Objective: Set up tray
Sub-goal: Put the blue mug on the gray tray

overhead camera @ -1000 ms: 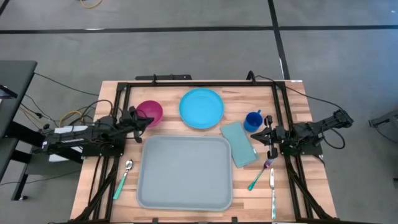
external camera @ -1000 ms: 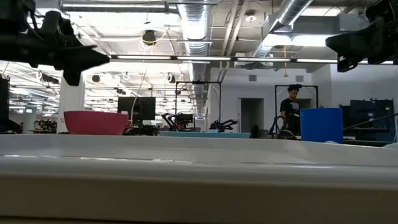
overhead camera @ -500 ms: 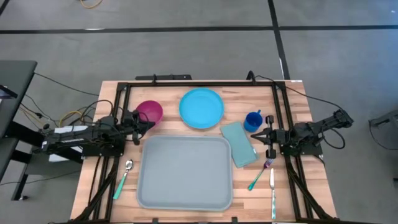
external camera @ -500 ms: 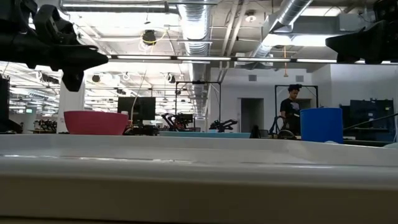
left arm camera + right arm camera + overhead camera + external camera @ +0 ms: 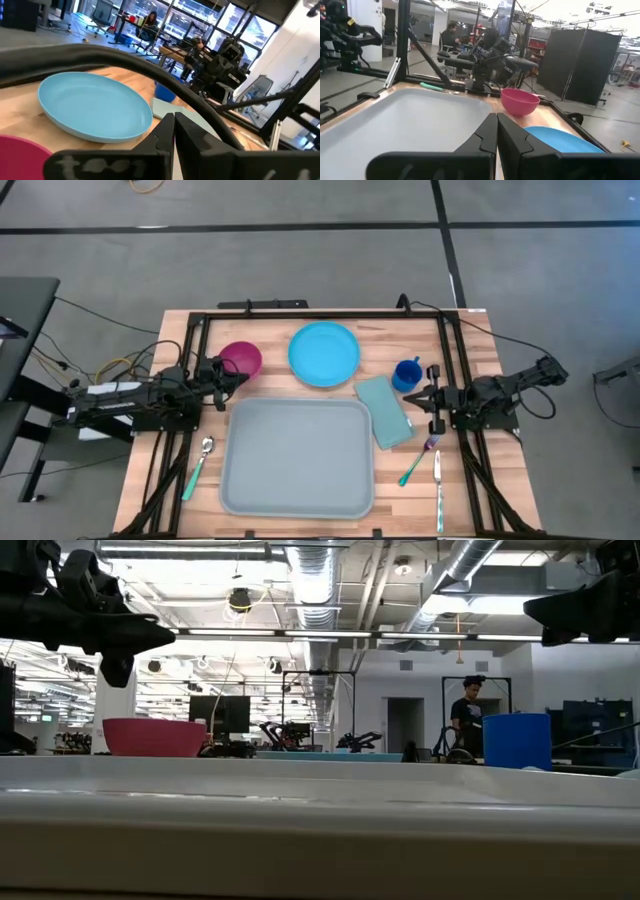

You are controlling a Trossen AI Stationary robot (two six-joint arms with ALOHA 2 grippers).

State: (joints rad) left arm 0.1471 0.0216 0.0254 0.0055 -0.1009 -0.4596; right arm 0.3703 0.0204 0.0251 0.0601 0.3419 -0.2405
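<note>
A large flat grey-blue plastic tray (image 5: 297,456) lies on the wooden table (image 5: 478,360) between the left claw (image 5: 237,377) and right claw (image 5: 411,397), both pinched together, empty.

the tray (image 5: 296,455), a large flat grey-blue rectangle with rounded corners and a low rim, is laid flat at the table's near middle.

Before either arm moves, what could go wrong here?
1. The left gripper is shut right next to the pink bowl; a careless swing could knock it.
2. The right gripper sits shut close to the blue cup and napkin; it may tip the cup or drag the napkin.
3. The fork and knife lie close together, so a grasp might catch both.
</note>
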